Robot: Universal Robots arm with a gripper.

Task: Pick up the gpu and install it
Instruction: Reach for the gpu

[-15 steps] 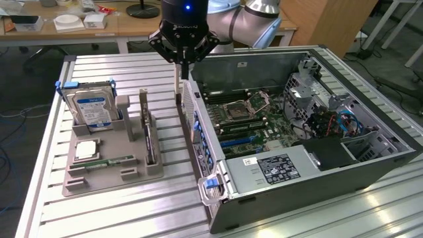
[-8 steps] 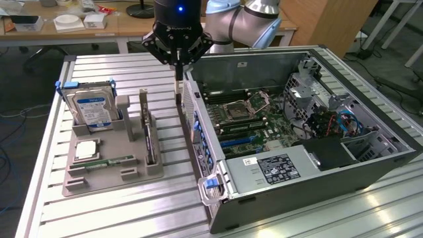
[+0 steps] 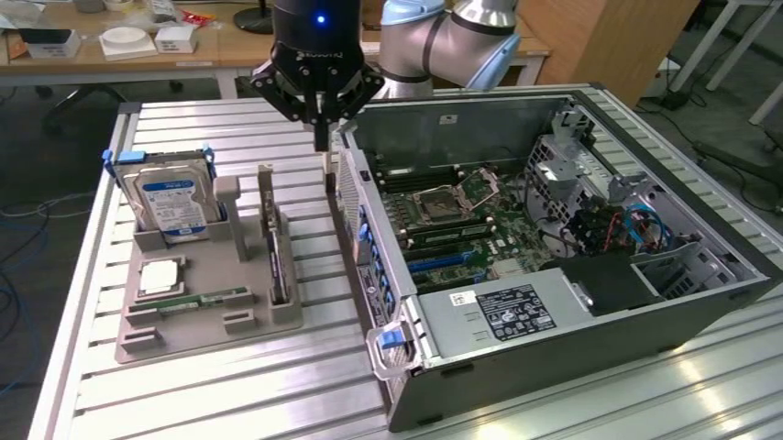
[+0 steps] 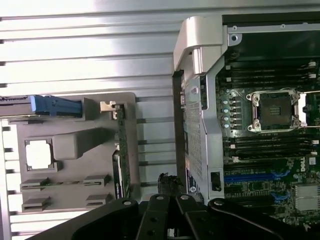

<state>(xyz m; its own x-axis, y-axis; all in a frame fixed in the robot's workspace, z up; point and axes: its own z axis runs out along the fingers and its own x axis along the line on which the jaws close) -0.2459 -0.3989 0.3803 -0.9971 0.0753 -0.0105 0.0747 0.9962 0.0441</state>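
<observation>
Your gripper (image 3: 322,142) is pinched fully closed with nothing in it. It hangs tips-down over the bare table (image 3: 220,128) slats, in the gap between the grey parts tray (image 3: 202,258) and the open PC case (image 3: 588,321), closer to the case wall. The gpu (image 3: 274,234) is untouched, standing on edge in a slot along the tray's side nearest the case. Key relation: the card sits to the exterior view's left of the gripper and nearer the camera. Its long axis runs near-to-far, about parallel to the case wall, and the silvery bracket looks to be at the far end. The hard drive (image 3: 171,197) stands further left on the same tray. My read: pick not started.
</observation>
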